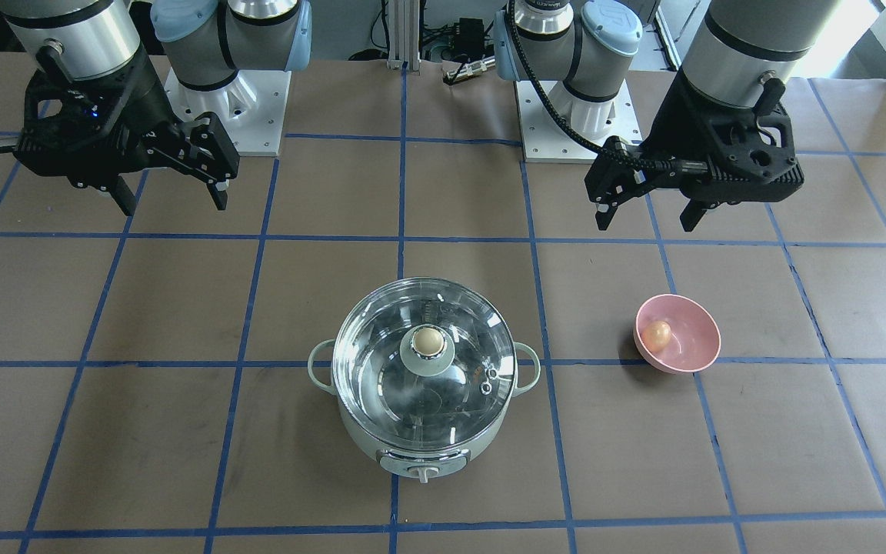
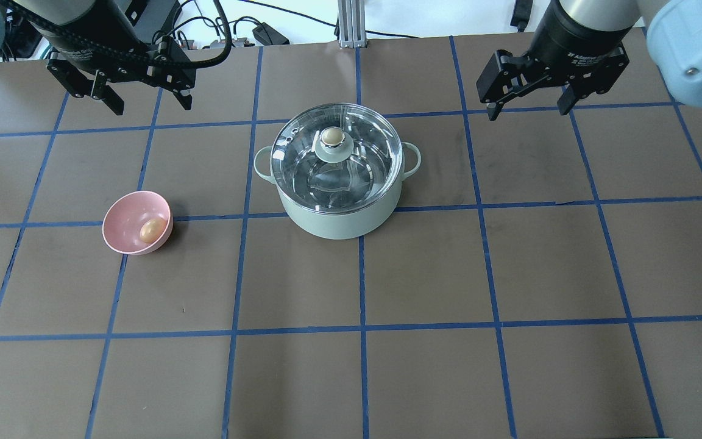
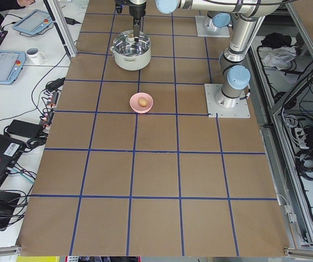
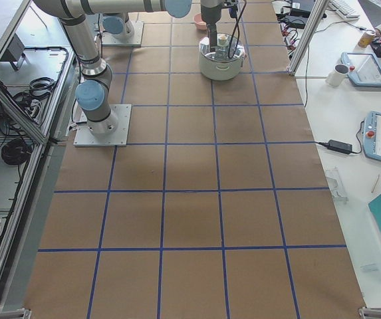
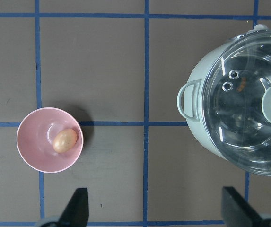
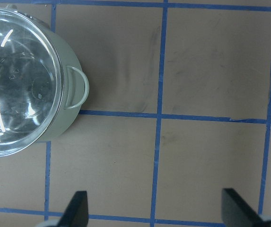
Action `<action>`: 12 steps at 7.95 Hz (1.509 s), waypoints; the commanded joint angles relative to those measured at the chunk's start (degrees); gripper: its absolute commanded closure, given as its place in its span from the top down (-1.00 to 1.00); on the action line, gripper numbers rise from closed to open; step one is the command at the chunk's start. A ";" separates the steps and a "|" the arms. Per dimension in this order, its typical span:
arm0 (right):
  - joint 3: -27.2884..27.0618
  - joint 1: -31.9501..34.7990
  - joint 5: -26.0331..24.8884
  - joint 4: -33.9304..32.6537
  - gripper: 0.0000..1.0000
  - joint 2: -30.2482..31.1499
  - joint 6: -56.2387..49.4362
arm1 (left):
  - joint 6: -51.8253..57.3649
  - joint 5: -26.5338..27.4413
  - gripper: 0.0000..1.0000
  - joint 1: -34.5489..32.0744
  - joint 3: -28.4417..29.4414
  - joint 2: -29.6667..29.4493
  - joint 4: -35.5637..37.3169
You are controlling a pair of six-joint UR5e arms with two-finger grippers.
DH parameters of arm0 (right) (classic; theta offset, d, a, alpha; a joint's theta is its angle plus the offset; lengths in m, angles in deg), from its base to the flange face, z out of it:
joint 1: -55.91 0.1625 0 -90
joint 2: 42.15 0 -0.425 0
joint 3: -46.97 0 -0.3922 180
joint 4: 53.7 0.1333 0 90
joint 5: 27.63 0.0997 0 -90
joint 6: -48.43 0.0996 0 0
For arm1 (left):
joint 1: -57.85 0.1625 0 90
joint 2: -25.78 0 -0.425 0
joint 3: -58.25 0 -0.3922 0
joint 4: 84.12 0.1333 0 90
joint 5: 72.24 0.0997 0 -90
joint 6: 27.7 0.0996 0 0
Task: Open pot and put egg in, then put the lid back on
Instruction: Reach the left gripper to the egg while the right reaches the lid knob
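The left pincer (image 2: 151, 105) and the right pincer (image 2: 528, 113) are held wide open and empty above the desk (image 2: 424, 274). The egg (image 2: 152, 228) is seen lying in a pink bowl (image 2: 116, 231), well apart from the left pincer. The pot (image 2: 339, 221), closed by the lid (image 2: 354, 177), is set between both pincers, touched by neither.
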 commanded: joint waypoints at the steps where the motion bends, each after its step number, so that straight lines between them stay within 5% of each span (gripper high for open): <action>1: 0.00 0.00 -0.03 0.06 1.00 -0.03 0.06 | 0.17 0.00 1.00 0.63 -0.09 -0.80 0.09; 4: 0.35 0.00 -0.72 -0.29 1.00 -0.20 -0.02 | 3.33 0.00 1.00 4.30 -0.18 -7.91 0.62; 5: 0.70 0.26 -6.30 0.23 1.00 -0.64 0.93 | 7.08 0.17 1.00 6.93 -0.35 -9.67 0.70; 8: 5.96 5.16 -1.70 -3.19 1.00 -8.97 11.20 | 7.56 3.87 1.00 10.82 -4.64 -14.42 2.27; 10: 6.24 9.21 -1.70 -9.14 1.00 -12.58 17.71 | 16.72 3.87 1.00 12.66 -12.18 -16.35 14.44; 12: 6.33 12.28 -1.61 -13.80 1.00 -15.48 22.53 | 28.49 3.78 1.00 15.13 -14.85 -18.02 16.34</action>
